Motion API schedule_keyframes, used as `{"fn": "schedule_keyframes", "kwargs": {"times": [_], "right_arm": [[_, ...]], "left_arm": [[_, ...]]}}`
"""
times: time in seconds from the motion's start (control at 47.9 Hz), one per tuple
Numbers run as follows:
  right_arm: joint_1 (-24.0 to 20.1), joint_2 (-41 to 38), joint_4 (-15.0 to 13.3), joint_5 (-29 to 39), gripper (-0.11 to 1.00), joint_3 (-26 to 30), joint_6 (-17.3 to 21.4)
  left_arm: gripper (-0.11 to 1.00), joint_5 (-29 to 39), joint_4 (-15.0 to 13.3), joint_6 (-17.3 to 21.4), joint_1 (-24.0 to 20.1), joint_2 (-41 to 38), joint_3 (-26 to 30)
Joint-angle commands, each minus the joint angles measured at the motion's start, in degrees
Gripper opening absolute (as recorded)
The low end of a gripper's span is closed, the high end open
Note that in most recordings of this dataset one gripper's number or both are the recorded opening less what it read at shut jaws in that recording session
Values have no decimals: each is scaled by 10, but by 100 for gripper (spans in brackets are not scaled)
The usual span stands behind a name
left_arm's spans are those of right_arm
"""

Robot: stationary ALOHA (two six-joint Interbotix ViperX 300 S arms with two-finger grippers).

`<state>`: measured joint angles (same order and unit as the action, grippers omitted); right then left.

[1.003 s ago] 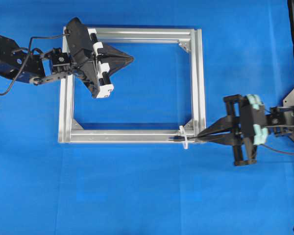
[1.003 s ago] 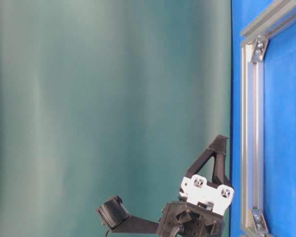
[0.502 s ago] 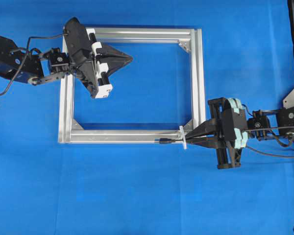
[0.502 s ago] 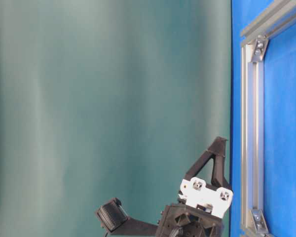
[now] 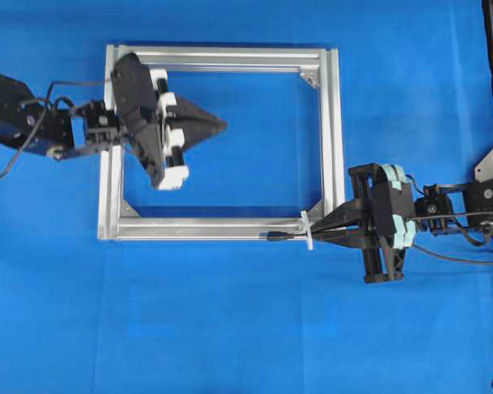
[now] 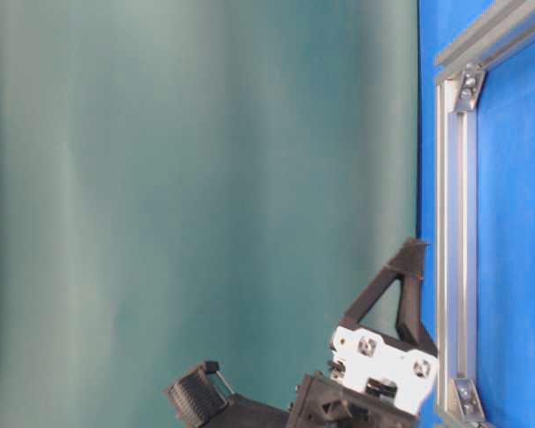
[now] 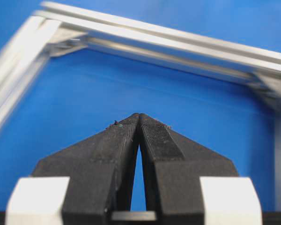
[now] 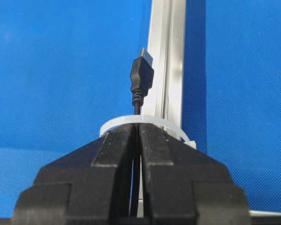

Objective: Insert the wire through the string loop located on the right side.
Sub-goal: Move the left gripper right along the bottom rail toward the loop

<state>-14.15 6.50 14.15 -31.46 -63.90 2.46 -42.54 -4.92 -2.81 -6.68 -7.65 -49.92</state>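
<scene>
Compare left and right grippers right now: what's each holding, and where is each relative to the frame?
The right gripper is shut on the wire, whose plug has passed through the string loop; the left gripper is shut on nothing.
The right gripper sits at the aluminium frame's lower right corner; the left gripper hangs over the frame's open interior.
Both have black fingers, closed.

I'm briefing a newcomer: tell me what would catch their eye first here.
The right gripper, shut on the wire, has its plug poking through the string loop at the aluminium frame's lower right corner. The left gripper, shut and empty, hovers over the frame's upper left.
</scene>
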Motion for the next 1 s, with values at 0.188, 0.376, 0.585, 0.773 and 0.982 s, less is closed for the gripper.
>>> {"fn": "schedule_keyframes", "kwargs": {"times": [0.188, 0.376, 0.585, 0.773, 0.982], "right_arm": [[1, 4, 1, -6, -3, 8, 0], [1, 4, 1, -6, -3, 9, 0], [1, 4, 2, -6, -3, 9, 0], [1, 4, 1, -6, -3, 9, 0], [1, 4, 2, -6, -3, 9, 0]], "left_arm": [[0, -2, 2, -22, 90, 18, 3], [0, -2, 2, -37, 154, 18, 3], [0, -2, 1, -39, 188, 18, 4], [0, 20, 1, -39, 185, 14, 16], [0, 61, 2, -31, 172, 1, 53]]}}
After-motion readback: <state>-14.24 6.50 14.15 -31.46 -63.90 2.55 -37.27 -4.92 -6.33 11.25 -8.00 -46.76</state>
